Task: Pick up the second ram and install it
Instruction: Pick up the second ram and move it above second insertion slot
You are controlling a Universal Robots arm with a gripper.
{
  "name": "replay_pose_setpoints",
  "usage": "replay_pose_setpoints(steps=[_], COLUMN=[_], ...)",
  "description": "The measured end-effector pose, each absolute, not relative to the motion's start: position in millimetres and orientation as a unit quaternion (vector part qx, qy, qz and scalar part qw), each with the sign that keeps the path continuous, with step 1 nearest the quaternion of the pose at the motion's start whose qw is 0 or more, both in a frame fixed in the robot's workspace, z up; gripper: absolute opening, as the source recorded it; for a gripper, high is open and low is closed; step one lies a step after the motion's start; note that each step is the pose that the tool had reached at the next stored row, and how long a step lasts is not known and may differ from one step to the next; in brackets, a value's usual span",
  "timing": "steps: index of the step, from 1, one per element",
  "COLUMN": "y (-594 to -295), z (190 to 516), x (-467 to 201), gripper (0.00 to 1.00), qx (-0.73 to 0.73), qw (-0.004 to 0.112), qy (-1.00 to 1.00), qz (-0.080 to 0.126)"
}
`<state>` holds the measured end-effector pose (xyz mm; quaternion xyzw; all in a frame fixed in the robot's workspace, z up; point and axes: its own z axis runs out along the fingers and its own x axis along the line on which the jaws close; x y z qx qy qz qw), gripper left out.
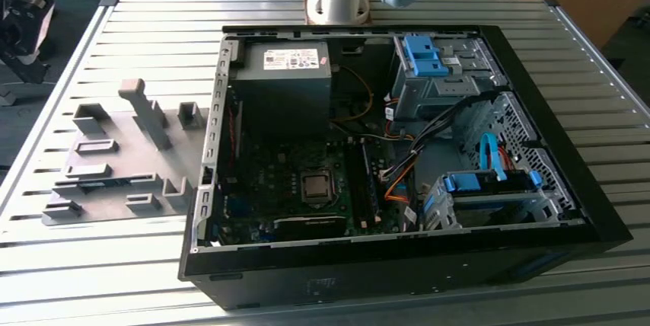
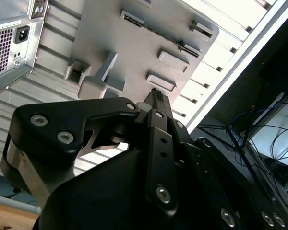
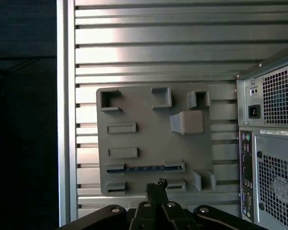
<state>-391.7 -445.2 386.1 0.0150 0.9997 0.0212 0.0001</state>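
Observation:
The second ram [image 3: 145, 168] is a thin bluish stick with dark chips. It stands on edge in a long holder of the grey fixture tray [image 3: 149, 112], and in the second wrist view the ram [image 2: 156, 32] shows as a dark line. My gripper [image 3: 156, 184] hangs above the tray's edge, a short way from the ram and not touching it. Its fingers [image 2: 155, 99] are shut together with nothing between them. In the exterior view the grey tray [image 1: 117, 155] lies at the left of the open computer case [image 1: 406, 135].
The case lies on a slatted metal table [image 1: 132, 265], its motherboard showing a processor socket [image 1: 317, 185] and long black slot rails [image 1: 368, 185] beside it. Drive cages with blue clips [image 1: 488, 185] and cables fill its right side. The case's rear panel [image 3: 271, 143] stands close to the tray.

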Motion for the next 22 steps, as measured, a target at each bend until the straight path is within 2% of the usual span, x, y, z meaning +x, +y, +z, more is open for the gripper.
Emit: replay_pose_setpoints(steps=[22], y=[-446.2], z=[384.6], x=[-392.1], gripper=[0.11], qx=[-0.098], qw=[-0.002], qy=[0.995], qz=[0.019])
